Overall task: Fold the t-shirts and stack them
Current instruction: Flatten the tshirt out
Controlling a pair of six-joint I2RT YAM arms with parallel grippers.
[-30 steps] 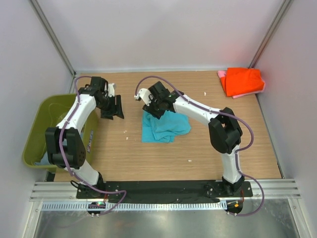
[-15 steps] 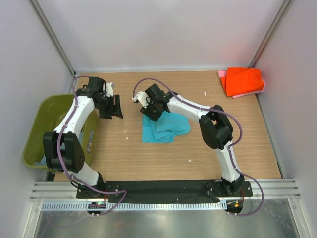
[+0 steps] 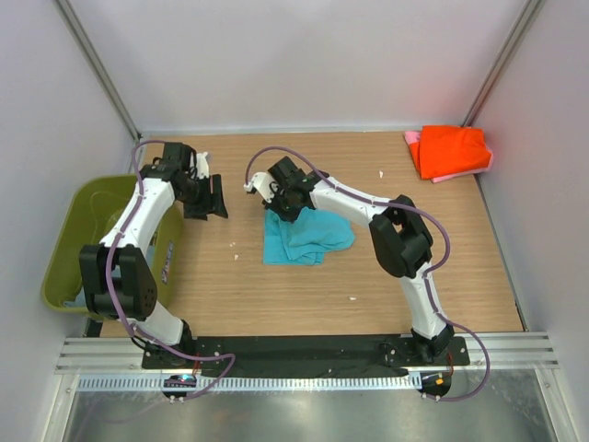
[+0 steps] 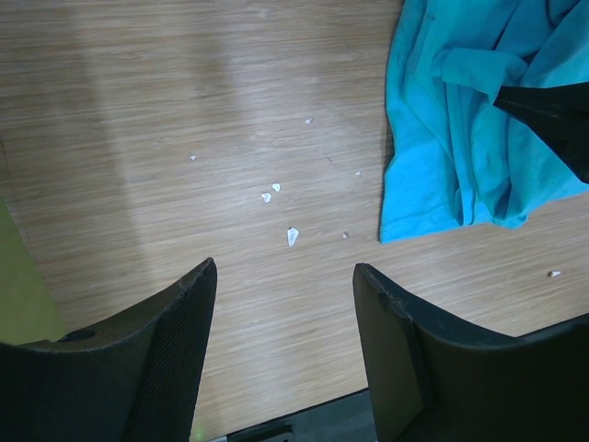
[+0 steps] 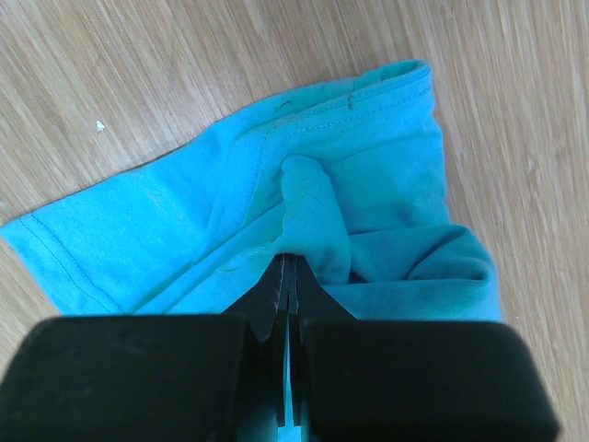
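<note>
The turquoise t-shirt (image 3: 308,237) lies crumpled in the middle of the table; it also shows in the right wrist view (image 5: 230,221) and the left wrist view (image 4: 460,138). My right gripper (image 3: 287,206) is shut on a fold at the shirt's upper left edge (image 5: 289,260). My left gripper (image 3: 215,197) is open and empty over bare wood left of the shirt (image 4: 285,276). The orange-red t-shirt (image 3: 453,149) lies folded at the back right on top of the pink t-shirt (image 3: 465,174). A bit of the grey-blue t-shirt (image 3: 81,296) shows in the bin.
The olive-green bin (image 3: 83,230) stands at the table's left edge, beside the left arm. Small white scraps (image 4: 291,236) lie on the wood near the left gripper. White walls enclose the table at the back and sides.
My right gripper has moved down a little and closed on the shirt. The right arm's elbow has swung left. The left gripper has barely moved.
</note>
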